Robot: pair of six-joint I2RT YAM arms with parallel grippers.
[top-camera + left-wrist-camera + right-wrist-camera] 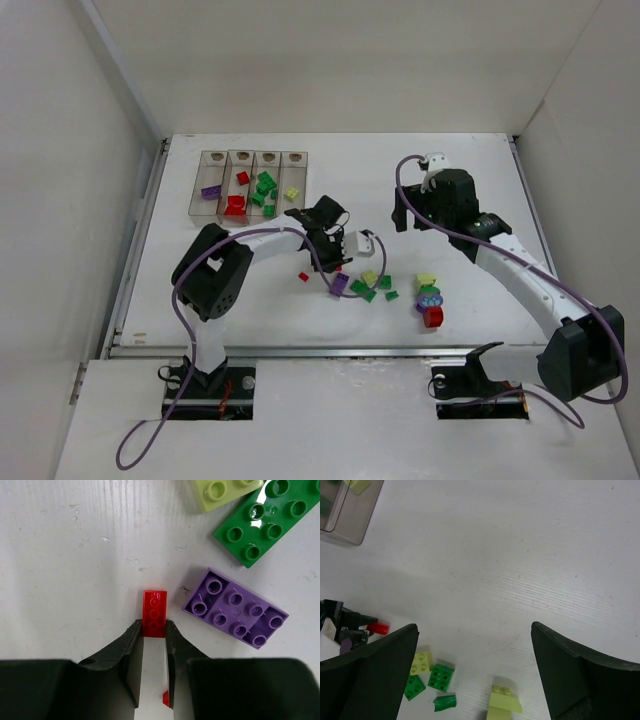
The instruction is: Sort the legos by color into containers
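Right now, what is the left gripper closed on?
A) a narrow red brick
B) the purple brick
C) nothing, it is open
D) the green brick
A: in the left wrist view the left gripper pinches the near end of the red brick, while the purple brick lies apart to its right on the table.

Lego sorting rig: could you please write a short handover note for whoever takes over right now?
Left gripper: fingers shut on a small red brick.
Right gripper: open, holding nothing, over bare table.
Containers: purple, red, green and yellow bricks already inside, one colour per bin.
Left to do: bin the gripped red brick, then the loose bricks beside it (purple, green, yellow) and the small pile further right, which includes red.
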